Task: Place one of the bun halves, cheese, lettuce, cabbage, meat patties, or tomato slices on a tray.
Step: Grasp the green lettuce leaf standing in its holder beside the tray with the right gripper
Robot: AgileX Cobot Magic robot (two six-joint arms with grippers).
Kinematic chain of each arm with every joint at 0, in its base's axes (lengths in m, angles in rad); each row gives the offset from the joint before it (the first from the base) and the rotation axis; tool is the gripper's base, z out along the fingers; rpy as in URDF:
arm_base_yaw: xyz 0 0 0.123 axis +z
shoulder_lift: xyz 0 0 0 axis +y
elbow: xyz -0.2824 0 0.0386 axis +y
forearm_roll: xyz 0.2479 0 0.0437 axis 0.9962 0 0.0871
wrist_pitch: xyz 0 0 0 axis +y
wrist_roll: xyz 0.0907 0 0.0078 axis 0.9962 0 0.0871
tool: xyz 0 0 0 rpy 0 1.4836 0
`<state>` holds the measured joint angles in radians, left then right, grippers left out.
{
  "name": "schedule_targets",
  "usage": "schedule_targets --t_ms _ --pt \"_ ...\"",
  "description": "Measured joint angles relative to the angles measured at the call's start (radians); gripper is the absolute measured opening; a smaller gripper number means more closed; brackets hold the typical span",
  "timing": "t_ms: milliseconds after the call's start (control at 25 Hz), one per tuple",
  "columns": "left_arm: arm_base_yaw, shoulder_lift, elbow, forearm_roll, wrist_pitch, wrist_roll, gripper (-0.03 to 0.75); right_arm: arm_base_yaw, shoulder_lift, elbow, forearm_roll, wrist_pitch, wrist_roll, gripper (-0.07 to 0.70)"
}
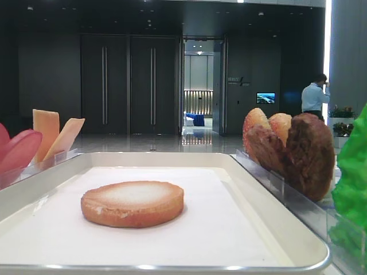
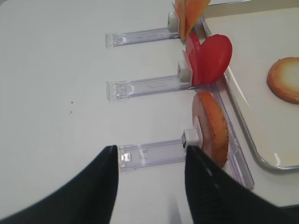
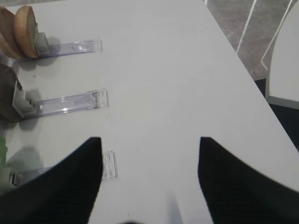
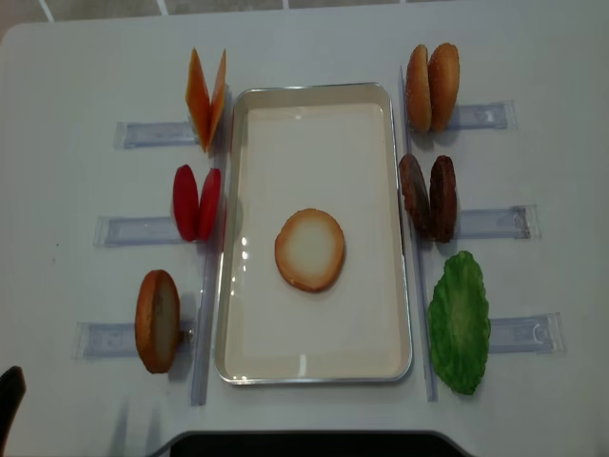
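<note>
Starting low at tray level: one bun half (image 1: 132, 203) lies flat on the tray (image 1: 269, 229), pale toasted face up, near the middle of the white paper. To the left, tomato slices (image 1: 20, 150) and cheese (image 1: 54, 133) stand on edge outside the rim. To the right stand meat patties (image 1: 301, 152), two more bun halves (image 1: 266, 127) behind them, and green lettuce (image 1: 352, 183) at the edge.

Over to the right wrist view: the right gripper (image 3: 149, 172) hangs over the bare table (image 3: 177, 70), fingers (image 3: 70, 182) part open, nothing between them. Clear plastic holders (image 3: 70, 102) lie to its left, with buns (image 3: 23, 30) and a patty (image 3: 7, 93) at their far ends.

Left wrist view now: the left gripper (image 2: 149, 179) is also part open and holds nothing, fingers (image 2: 88, 186) framing the near holder (image 2: 152, 154). An upright bun (image 2: 211, 127) stands at that holder's end, just beside the tray rim (image 2: 243, 121). Tomato (image 2: 210, 58) and cheese (image 2: 187, 14) sit further up; the flat bun (image 2: 285, 84) shows on the tray.

From above: the tray (image 4: 314, 367) sits centred, flat bun (image 4: 310, 249) in its middle. Left column is cheese (image 4: 206, 97), tomato (image 4: 195, 202), bun (image 4: 157, 320); right column is buns (image 4: 433, 86), patties (image 4: 428, 197), lettuce (image 4: 459, 322). Only a dark tip shows at the lower left corner.
</note>
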<state>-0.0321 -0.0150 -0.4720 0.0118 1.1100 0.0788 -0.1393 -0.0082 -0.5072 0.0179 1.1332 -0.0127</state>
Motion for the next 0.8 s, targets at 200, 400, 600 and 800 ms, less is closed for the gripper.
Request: schedule_targets --t_ms 200,400,600,800 --pt "0.0 0.0 0.0 0.0 0.0 0.0 0.352 0.0 0.0 0.0 0.0 0.0 0.0 0.426" --pt "0.0 0.0 0.0 0.0 0.0 0.0 0.323 0.0 0.0 0.0 0.0 0.0 0.0 0.426" --pt "0.0 0.0 0.0 0.0 0.0 0.0 0.274 0.0 0.0 0.0 0.0 0.0 0.0 0.426" --pt "0.0 0.0 0.0 0.0 0.0 0.0 0.225 0.0 0.0 0.0 0.0 0.0 0.0 0.426"
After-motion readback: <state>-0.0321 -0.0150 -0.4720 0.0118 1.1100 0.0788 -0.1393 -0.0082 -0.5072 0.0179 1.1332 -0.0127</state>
